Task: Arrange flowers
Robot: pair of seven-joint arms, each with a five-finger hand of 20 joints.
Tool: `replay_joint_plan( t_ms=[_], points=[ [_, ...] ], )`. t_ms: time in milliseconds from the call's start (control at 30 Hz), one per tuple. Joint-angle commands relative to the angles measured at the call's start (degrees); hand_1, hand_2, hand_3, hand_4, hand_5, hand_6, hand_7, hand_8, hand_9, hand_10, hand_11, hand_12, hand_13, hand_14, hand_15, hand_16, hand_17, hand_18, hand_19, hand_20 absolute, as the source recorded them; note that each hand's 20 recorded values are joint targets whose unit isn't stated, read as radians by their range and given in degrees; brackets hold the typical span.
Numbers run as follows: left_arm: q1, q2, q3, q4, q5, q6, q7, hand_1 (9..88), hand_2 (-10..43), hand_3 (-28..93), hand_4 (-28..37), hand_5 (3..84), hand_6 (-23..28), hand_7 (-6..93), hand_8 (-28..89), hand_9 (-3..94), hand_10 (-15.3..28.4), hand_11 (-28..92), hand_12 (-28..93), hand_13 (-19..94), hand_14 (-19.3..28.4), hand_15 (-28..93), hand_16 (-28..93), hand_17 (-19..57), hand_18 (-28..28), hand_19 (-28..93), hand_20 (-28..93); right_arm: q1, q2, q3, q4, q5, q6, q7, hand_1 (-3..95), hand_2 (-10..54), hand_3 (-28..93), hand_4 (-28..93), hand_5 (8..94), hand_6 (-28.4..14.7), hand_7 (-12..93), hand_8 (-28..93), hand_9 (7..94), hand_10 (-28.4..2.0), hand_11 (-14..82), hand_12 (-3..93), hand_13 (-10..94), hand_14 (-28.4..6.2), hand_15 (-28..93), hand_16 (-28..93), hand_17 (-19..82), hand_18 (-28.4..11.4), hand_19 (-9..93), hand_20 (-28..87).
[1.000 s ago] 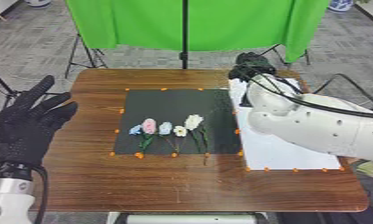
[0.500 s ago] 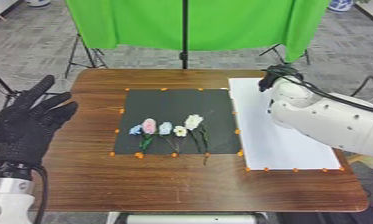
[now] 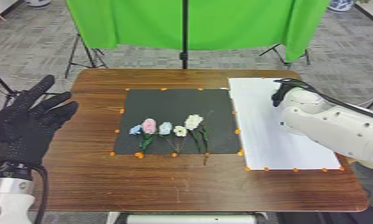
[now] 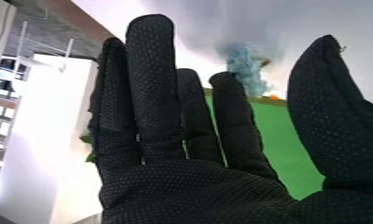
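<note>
In the head view, a blue flower, a pink flower, a light blue flower, a small cream flower and a larger white flower lie side by side on the black mat, stems toward the robot. My right hand is over the back right of the white sheet. The right wrist view shows this hand open, fingers straight and thumb apart; a blurred blue flower appears beyond the fingertips. My left hand stays open off the table's left side.
The black mat and the white sheet lie side by side on the brown table, with orange markers along their edges. A green cloth on a stand is behind the table.
My right hand has moved from beyond the white sheet's back left corner to the right and nearer the robot, uncovering more of the sheet. The left hand and the flowers on the mat have not moved.
</note>
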Motion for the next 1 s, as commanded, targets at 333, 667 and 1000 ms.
replay_joint_plan(
  t_ms=[333,667,1000],
  points=[
    [0.5,-0.15,0.43,0.08,-0.50,-0.50,1.51,21.5,9.1,77,-28.3,30.7,6.7,17.3,-11,32.7,21.0,32,11,25,28.4,61,-12,-7.1,26.0,59,25,3.4,-2.2,-2.9,1.7,-2.0,3.1,-0.6,27.9,-5.7,84,-28,29.1,-7.9,10,-10,36.4,-20.1,7.8,12.7,57,-11.8,65,7,29,-19.3,88,-5],
    [1.5,-0.32,0.34,-0.10,-0.72,-0.33,2.37,21.5,9.1,77,-28.2,30.8,6.8,17.3,-11,32.8,21.1,32,11,26,28.4,61,-12,-7.1,26.1,60,25,0.4,-2.3,1.3,2.4,0.0,-4.0,-1.9,29.3,-5.4,83,-28,31.0,-1.4,13,-12,37.0,-11.0,7.9,12.5,56,-12.1,65,6,27,-19.7,87,-6],
    [1.0,-0.37,0.69,0.01,-0.71,-0.20,2.56,21.5,9.2,77,-28.3,31.3,7.1,17.2,-11,33.2,21.3,32,11,26,28.4,61,-12,-7.1,26.1,60,25,0.8,-2.0,-2.2,2.0,-3.5,0.8,-4.5,36.2,-9.4,82,-28,47.0,1.2,18,-15,52.1,-8.2,10.8,11.5,64,-8.7,57,9,28,-18.6,83,-1]
  ],
)
